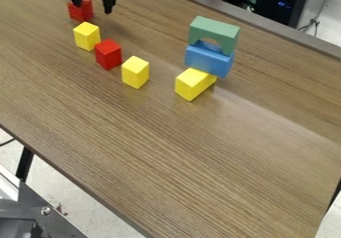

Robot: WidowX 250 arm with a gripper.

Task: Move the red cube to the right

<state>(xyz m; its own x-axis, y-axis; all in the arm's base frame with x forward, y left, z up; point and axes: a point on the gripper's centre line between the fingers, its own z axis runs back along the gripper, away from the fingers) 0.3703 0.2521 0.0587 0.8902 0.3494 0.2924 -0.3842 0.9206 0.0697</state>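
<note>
The black gripper (93,8) hangs at the upper left with its two fingers spread apart. One red cube (81,11) is at the far left end of a row of blocks, its upper part partly covered by the gripper's finger on the left in the view; whether they touch I cannot tell. A second red cube (108,55) stands closer to the camera in the same row, below the gripper in the view, between two yellow blocks.
In the row, one yellow block (86,36) is between the red cubes and another yellow block (135,72) ends it. Farther right, a green arch (214,29) rests on a blue block (209,60), which rests on a yellow block (190,85). The wooden table (200,167) has its edge lower left.
</note>
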